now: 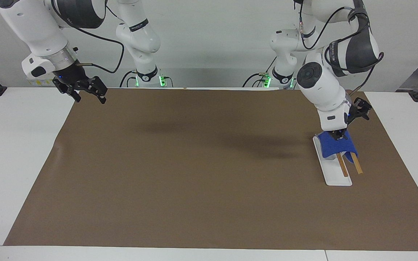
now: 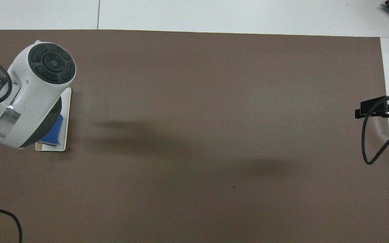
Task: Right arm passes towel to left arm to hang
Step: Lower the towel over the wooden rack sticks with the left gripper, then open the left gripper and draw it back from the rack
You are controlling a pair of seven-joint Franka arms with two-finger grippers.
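The blue towel (image 1: 334, 148) lies draped over two wooden bars (image 1: 343, 166) of a white rack (image 1: 335, 178) at the left arm's end of the mat. My left gripper (image 1: 351, 122) hangs just over the towel's upper edge, tilted, open and holding nothing. Whether its lower fingertip (image 1: 339, 135) touches the cloth I cannot tell. From overhead the left arm covers the gripper, and only a strip of the towel (image 2: 55, 130) and the rack's edge (image 2: 67, 111) show. My right gripper (image 1: 88, 97) waits open and empty over the mat's edge at the right arm's end, its tips (image 2: 366, 109) showing overhead.
A large brown mat (image 1: 194, 174) covers most of the white table (image 1: 16, 152). The rack is the only thing standing on it. Cables trail from both wrists.
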